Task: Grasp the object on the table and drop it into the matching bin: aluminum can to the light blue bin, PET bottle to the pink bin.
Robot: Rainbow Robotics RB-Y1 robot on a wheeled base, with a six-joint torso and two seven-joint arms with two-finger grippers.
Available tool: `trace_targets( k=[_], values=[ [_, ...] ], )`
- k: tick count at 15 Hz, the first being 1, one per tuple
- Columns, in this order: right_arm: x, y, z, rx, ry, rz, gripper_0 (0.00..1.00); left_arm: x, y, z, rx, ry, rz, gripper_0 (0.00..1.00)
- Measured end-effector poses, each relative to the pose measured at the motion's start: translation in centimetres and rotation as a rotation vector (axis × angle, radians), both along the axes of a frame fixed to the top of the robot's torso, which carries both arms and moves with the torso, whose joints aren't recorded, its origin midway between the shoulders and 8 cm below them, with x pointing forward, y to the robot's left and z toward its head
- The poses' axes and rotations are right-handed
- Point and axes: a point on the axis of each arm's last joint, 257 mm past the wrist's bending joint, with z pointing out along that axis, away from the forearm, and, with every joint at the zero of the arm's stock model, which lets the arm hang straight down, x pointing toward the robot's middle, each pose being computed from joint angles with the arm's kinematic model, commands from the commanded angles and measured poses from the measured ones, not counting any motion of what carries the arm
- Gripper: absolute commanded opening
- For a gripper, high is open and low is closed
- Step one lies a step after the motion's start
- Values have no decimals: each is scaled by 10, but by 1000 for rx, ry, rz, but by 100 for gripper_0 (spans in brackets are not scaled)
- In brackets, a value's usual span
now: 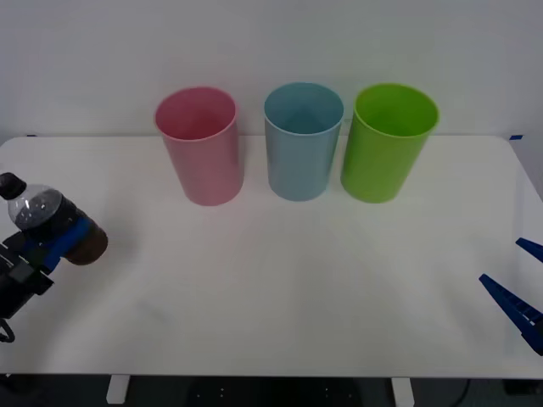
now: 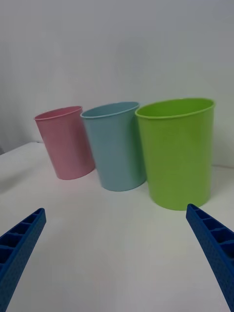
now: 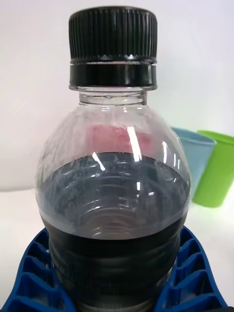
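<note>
At far left above the worktop [image 1: 280, 280], left gripper [image 1: 53, 240] jaws clamp the PET bottle [image 1: 51, 222] round its dark lower body, upright. Judgement: carry right and far, centre over the pink bin [image 1: 200, 144], then release. Right gripper [image 1: 519, 292] waits near right, jaws apart. No label legible.

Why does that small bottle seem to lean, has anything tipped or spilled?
Nothing spilled. The small clear plastic bottle with a black cap only seems to lean because of the front camera's angle; the left gripper holds it upright. The pink, light blue and lime green plastic bins stand upright.
</note>
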Motion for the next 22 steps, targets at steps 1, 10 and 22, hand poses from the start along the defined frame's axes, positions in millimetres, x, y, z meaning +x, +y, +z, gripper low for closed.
trace_targets(
  k=[1,10,22],
  values=[
    [0,0,0,0,0,0,100,7,-1,15,-30,-9,4,0],
    [0,0,0,0,0,0,100,59,-27,133,-144,-107,-104,0],
    [0,0,0,0,0,0,100,156,-109,174,156,-136,-134,0]
  ],
)
